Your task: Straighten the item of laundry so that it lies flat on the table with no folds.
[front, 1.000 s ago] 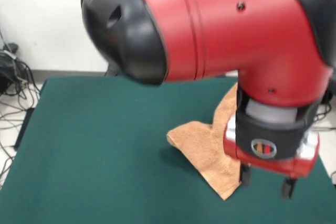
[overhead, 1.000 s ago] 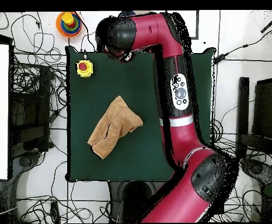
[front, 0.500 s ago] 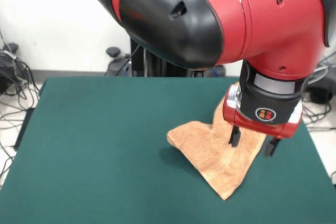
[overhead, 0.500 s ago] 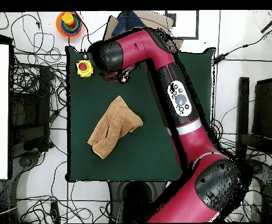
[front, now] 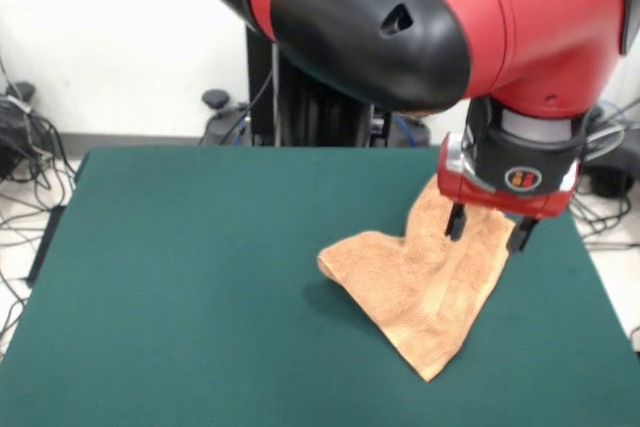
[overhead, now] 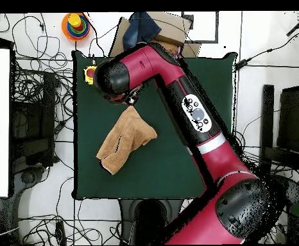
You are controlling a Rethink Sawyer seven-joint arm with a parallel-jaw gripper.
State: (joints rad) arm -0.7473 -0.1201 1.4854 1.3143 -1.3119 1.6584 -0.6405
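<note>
Towel (front: 425,282) lies rumpled on table (front: 180,277); gripper (front: 487,228) hovers above, fingers spread.

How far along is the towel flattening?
Done: nothing visible yet. The towel lies bunched and folded over on the green table, with a raised fold at its left edge in the front view. In hand: the gripper is open, over the towel's far end, holding nothing. Left: grasp an edge or corner, pull the folds out and lay it flat.
</note>
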